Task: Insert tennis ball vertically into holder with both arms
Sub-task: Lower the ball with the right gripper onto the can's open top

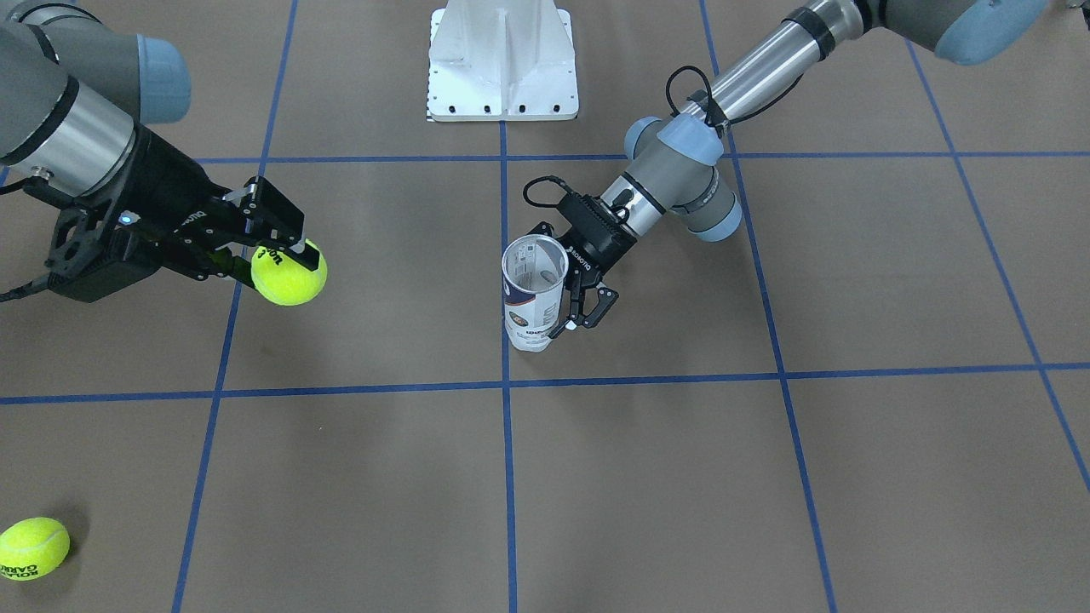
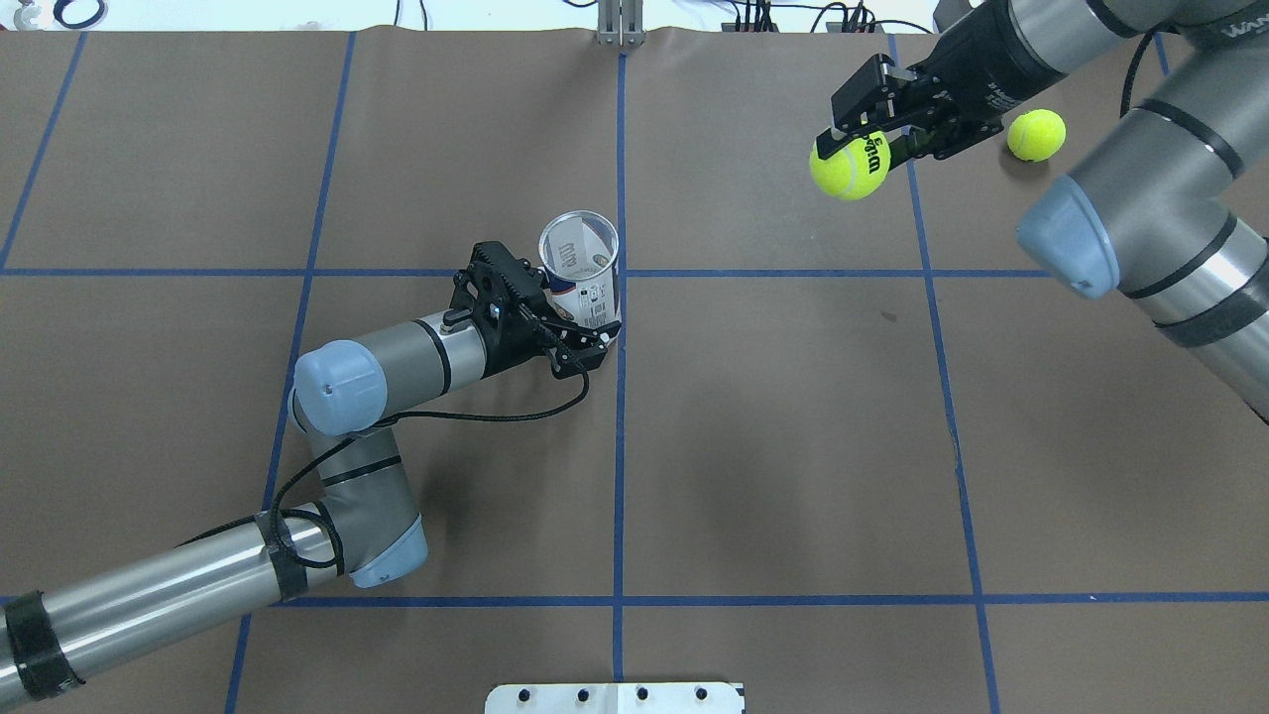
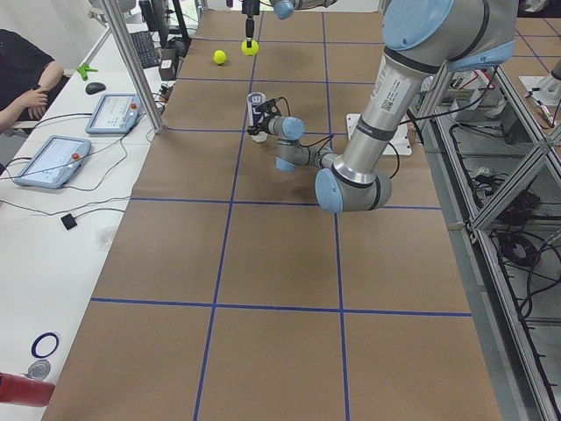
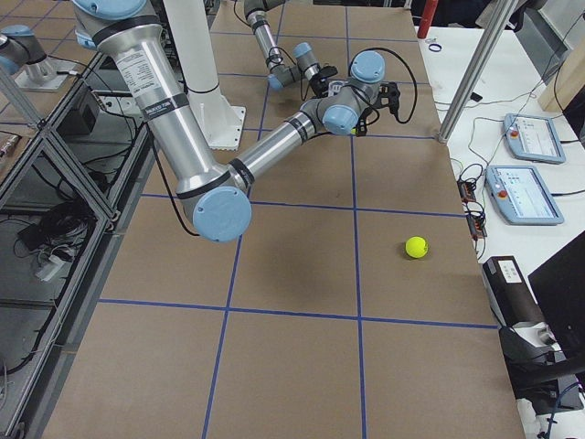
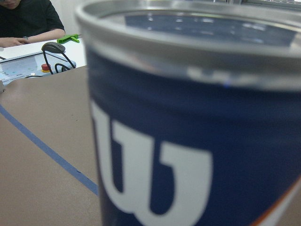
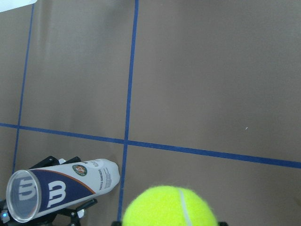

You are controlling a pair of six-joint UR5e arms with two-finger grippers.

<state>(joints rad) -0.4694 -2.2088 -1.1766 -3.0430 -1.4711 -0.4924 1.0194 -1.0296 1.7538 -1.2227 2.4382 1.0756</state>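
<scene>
While L tool [image 2: 583, 322] stands open around "W" holder [image 1: 534, 289], R tool [image 2: 855, 139] clamps "Wilson" ball [image 2: 850, 167].

- Held tennis ball [image 2: 849, 165]: black "Wilson" with a "3".
- Holder [image 6: 56, 194]: white "W" logo on a navy label; smaller print unreadable.
- Loose ball [image 1: 32, 548]: "ROLAND GARROS", upside down.
</scene>
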